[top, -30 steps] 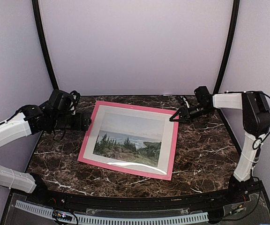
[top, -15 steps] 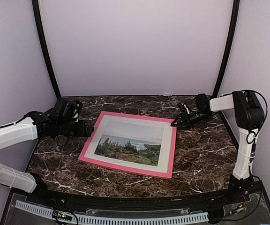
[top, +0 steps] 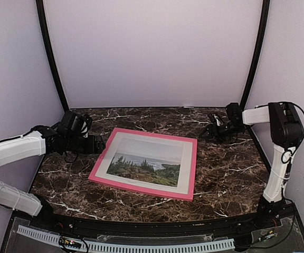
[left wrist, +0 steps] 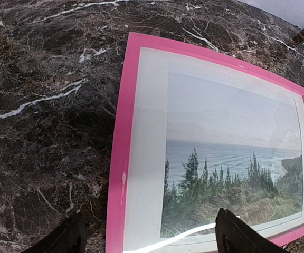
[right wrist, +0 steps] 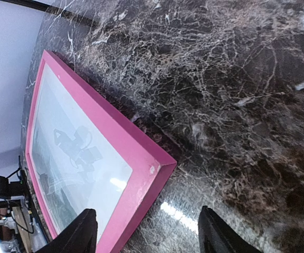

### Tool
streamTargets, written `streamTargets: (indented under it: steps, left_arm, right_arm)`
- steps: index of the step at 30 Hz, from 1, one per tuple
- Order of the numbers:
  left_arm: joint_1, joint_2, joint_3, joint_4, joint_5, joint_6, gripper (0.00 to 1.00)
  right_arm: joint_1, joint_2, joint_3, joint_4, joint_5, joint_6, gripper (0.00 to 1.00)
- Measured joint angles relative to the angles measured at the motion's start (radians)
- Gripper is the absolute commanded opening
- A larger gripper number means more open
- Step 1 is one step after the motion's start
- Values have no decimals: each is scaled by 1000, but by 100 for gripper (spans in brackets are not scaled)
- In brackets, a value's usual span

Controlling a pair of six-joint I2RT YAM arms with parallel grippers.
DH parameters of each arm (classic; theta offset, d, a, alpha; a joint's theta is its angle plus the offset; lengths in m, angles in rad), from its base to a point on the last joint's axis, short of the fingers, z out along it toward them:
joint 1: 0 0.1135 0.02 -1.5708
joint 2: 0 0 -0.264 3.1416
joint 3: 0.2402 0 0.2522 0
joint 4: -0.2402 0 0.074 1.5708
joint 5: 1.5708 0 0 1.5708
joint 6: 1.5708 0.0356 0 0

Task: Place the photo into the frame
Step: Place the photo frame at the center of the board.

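Observation:
The pink frame (top: 191, 166) lies flat on the dark marble table (top: 226, 174), face up. The photo (top: 144, 162) of green trees, water and pale sky shows inside it behind a white mat. My left gripper (top: 100, 144) is open and empty, just off the frame's left rail; in the left wrist view the frame (left wrist: 121, 158) and the photo (left wrist: 226, 158) fill the picture between its fingertips (left wrist: 70, 240). My right gripper (top: 203, 133) is open and empty, just beyond the frame's far right corner (right wrist: 160, 167), not touching it.
Pale walls close the table on three sides, with two black posts (top: 50, 58) at the back corners. The arms' bases and a cable rail (top: 141, 245) run along the near edge. Bare marble lies to the right of the frame.
The frame was tilted up off the table by the right gripper; it now lies flat. The right gripper has let go and drawn back to the right.

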Motion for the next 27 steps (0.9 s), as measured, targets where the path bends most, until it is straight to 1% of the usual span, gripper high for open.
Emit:
streamTargets:
  steps: [6, 9, 12, 19, 27]
  left_arm:
    - [80, 90, -8, 37, 127, 0, 87]
    - [123, 141, -8, 60, 186, 0, 87]
    - [167, 179, -8, 83, 224, 1, 87]
    - [238, 245, -32, 155, 292, 3, 87]
    - [250, 325, -43, 209, 359, 4, 86]
  right_arm:
    - [18, -181, -124, 26, 104, 47, 76]
    - [55, -261, -185, 45, 145, 71, 76]
    - [108, -306, -235, 62, 183, 101, 77]
    - [226, -322, -312, 114, 262, 177, 77]
    - [270, -304, -327, 151, 349, 217, 78]
